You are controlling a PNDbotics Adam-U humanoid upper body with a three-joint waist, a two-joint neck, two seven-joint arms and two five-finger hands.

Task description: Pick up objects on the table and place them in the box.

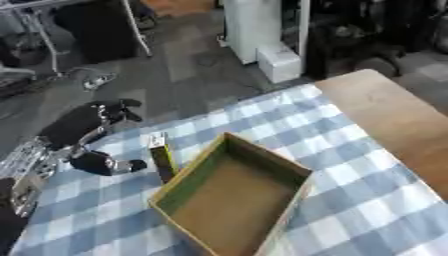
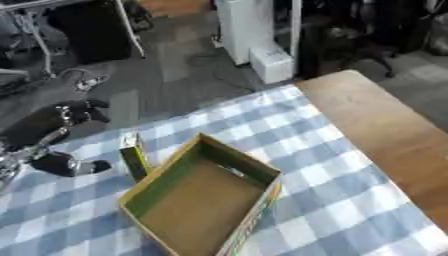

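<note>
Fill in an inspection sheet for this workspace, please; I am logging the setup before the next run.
Surface: blue and white checked cloth over a wooden table.
Job's things: open cardboard box, nothing seen inside; a small olive and white carton stands upright against its left wall.
Clutter: nothing seen.
Hands: left hand is over the cloth left of the carton, fingers blurred; right hand not in view.
Cables: a thin cable lies on the floor beyond the table.
Surroundings: grey floor, a white cabinet, dark furniture behind.
</note>
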